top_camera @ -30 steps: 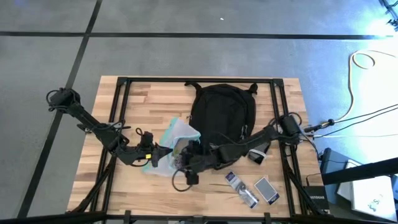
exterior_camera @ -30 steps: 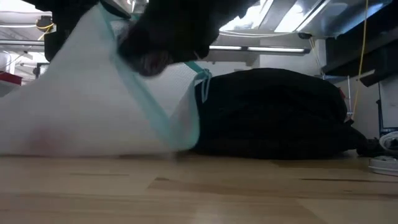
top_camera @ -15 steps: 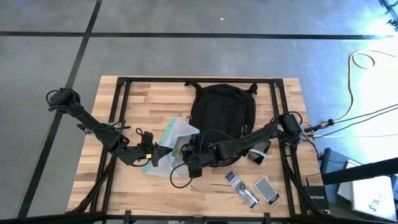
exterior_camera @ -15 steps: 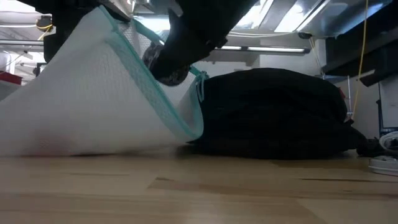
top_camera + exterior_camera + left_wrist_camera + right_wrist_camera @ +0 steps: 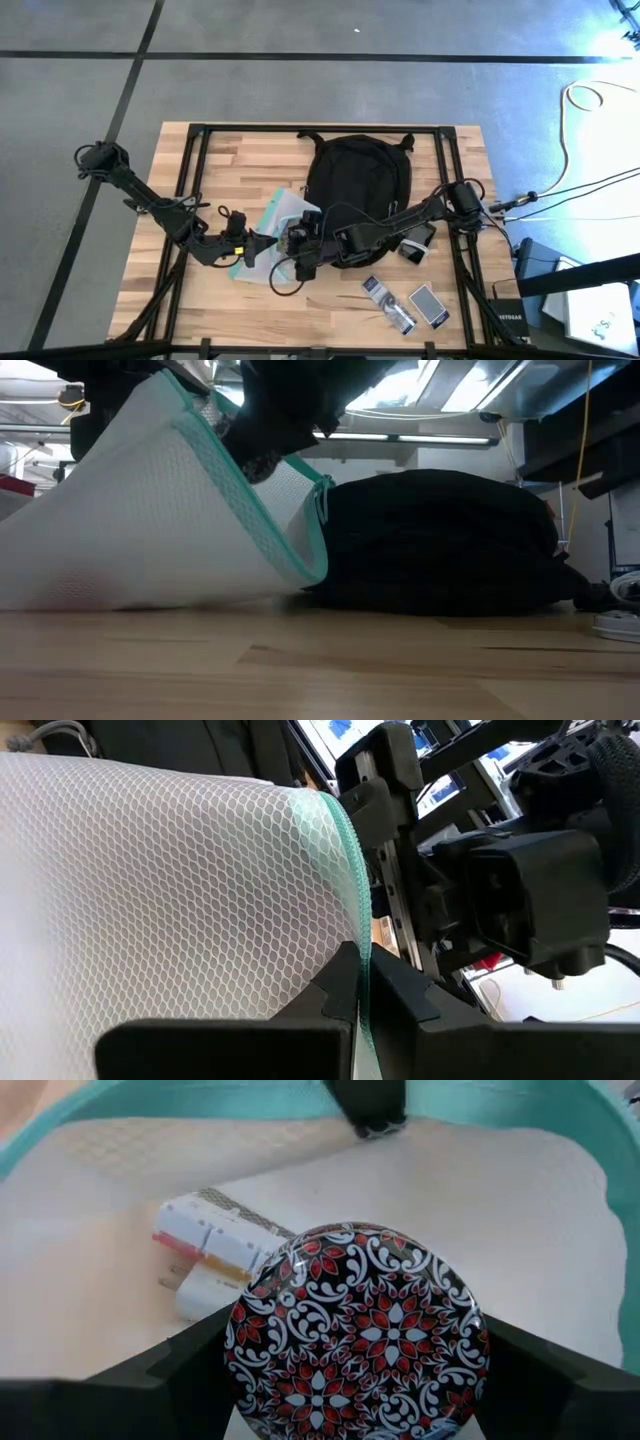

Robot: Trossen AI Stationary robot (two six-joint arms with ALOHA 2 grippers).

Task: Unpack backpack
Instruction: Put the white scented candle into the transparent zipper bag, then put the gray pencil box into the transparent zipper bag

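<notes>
The black backpack (image 5: 358, 180) lies flat on the table's far middle. To its left a white mesh pouch with a teal edge (image 5: 272, 222) rests on the table and leans against the backpack (image 5: 440, 540). My left gripper (image 5: 257, 243) is shut on the pouch's edge. My right gripper (image 5: 295, 240) is at the pouch's open mouth, holding a round tin with a red, black and white flower pattern (image 5: 357, 1335). Small white plug-in chargers lie inside the pouch. My left gripper pinches the pouch's teal edge (image 5: 358, 975) between its two fingertips, coming level from the table's left. That edge is held up off the table, with the mesh (image 5: 170, 900) spread below it. My right gripper holds the round tin by two opposite sides of its rim (image 5: 236, 1342), one finger (image 5: 180, 1380) on each side. It slants down from the table's right. The tin's patterned face is toward the wrist camera, and it is clear of the pouch's mesh.
Near the table's front right lie small flat packs (image 5: 375, 290), (image 5: 401, 320) and a card-like thing (image 5: 428, 305). A dark and white object (image 5: 414, 247) sits by the backpack's near right corner. A black cable loop (image 5: 285, 285) hangs below the right gripper.
My right gripper has risen a little and drawn toward the table's far edge with the round tin, tipping as it went. The pouch's teal mouth edge, pressed down before, now stands up higher.
</notes>
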